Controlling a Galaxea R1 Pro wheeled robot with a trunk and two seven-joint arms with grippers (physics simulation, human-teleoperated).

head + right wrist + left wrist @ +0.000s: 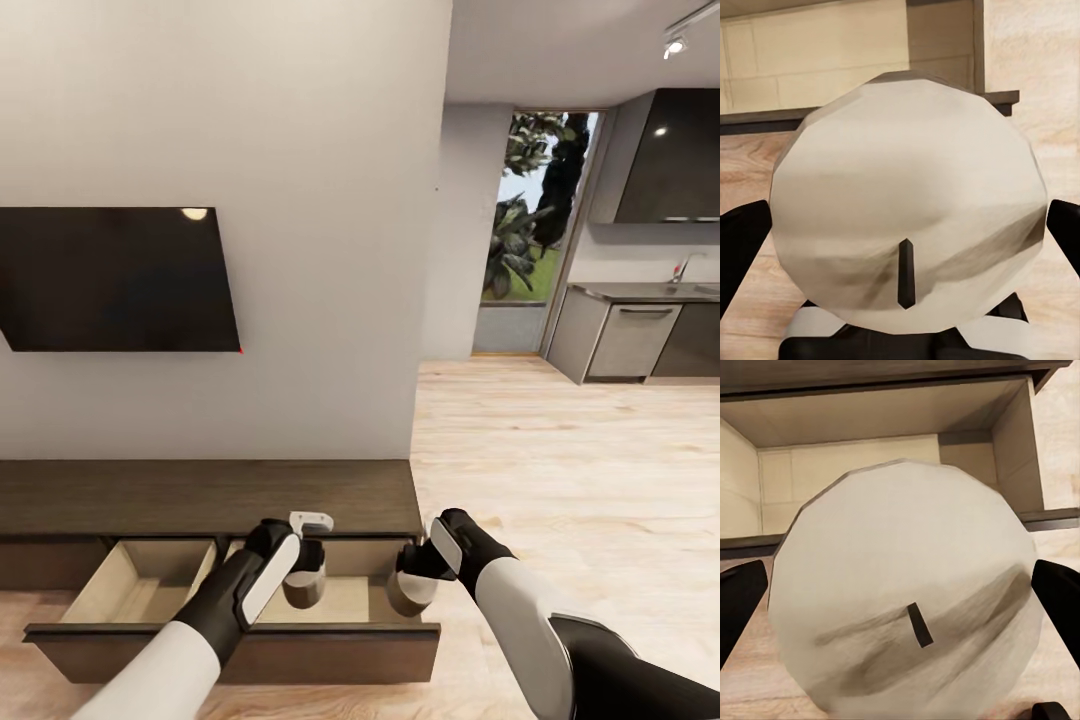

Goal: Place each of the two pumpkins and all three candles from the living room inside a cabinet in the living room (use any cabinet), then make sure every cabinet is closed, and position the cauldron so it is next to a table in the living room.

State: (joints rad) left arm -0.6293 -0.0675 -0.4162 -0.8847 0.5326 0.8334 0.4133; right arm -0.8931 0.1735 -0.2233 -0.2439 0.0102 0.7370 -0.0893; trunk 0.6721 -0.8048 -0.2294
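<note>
Left gripper [305, 580] and right gripper [415, 590] each pinch a candle [904, 592], upright; open cabinet [240, 640] drawer directly below left, right one at its edge.

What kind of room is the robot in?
Probably a home's living room: a flat TV hangs above a long low cabinet, with a kitchen open beyond.

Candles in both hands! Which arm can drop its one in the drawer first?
Probably the left. Its candle hangs over the open drawer, while the right arm's candle sits at the drawer's outer corner, partly over the floor.
</note>
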